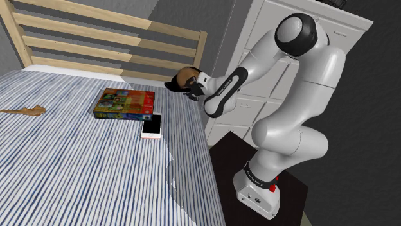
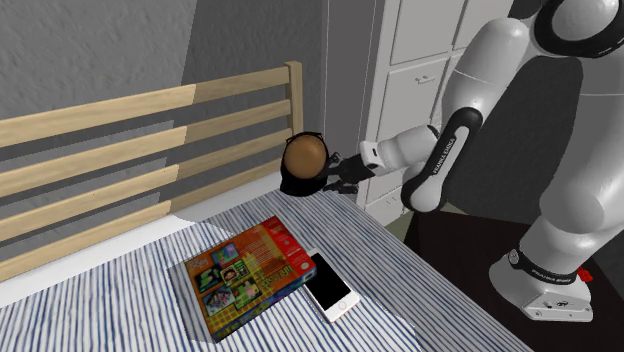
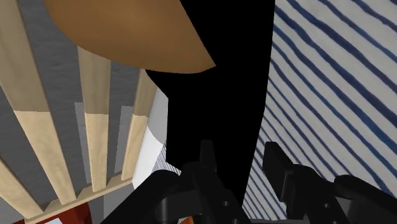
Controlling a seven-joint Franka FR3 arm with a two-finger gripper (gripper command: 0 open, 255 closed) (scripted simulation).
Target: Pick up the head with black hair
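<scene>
The head (image 2: 303, 158) is a brown ball with black hair on its underside and back. It hangs just above the bed's corner, close to the headboard's end post. My gripper (image 2: 335, 173) is shut on it from the cabinet side. In the shoulder view the head (image 1: 184, 77) sits at the tip of the gripper (image 1: 191, 88), over the bed's far right corner. In the wrist view the brown face (image 3: 127, 32) lies ahead of the gripper (image 3: 240, 156), and the black hair (image 3: 222, 102) runs down between the two fingers.
On the striped bed (image 1: 77, 167) lie a colourful game box (image 1: 124, 104) and a white phone (image 1: 151, 126) beside it. A small brown object (image 1: 26, 110) lies at the far left. The slatted wooden headboard (image 1: 96, 38) stands behind, a white cabinet (image 1: 257, 38) to the right.
</scene>
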